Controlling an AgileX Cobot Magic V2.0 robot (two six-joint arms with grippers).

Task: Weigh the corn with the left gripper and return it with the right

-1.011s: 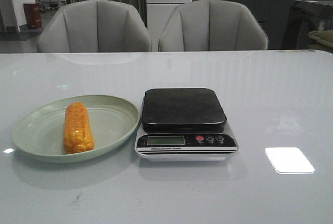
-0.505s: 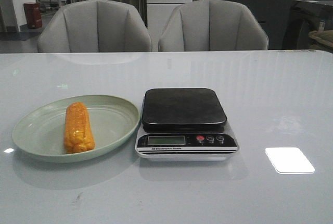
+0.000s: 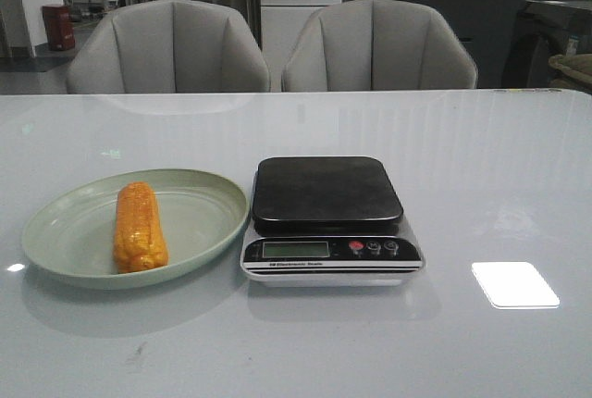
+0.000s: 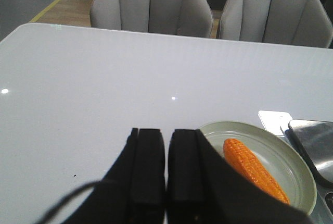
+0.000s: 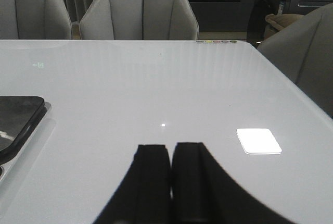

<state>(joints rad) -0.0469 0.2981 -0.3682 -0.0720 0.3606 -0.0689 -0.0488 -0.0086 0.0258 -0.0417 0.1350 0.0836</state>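
The orange-yellow corn (image 3: 139, 227) lies lengthwise on a pale green plate (image 3: 199, 222) at the table's left. It also shows in the left wrist view (image 4: 255, 169) on the plate (image 4: 296, 174). The scale (image 3: 328, 217) with its black platform stands just right of the plate, nothing on it. Neither arm shows in the front view. My left gripper (image 4: 166, 135) is slightly open and empty, hovering over bare table short of the plate. My right gripper (image 5: 171, 148) is slightly open and empty over bare table, right of the scale (image 5: 15, 120).
Two grey chairs (image 3: 268, 46) stand behind the far table edge. A bright light patch (image 3: 514, 284) reflects on the glossy white table right of the scale. A third chair (image 5: 307, 52) stands beside the table's right edge.
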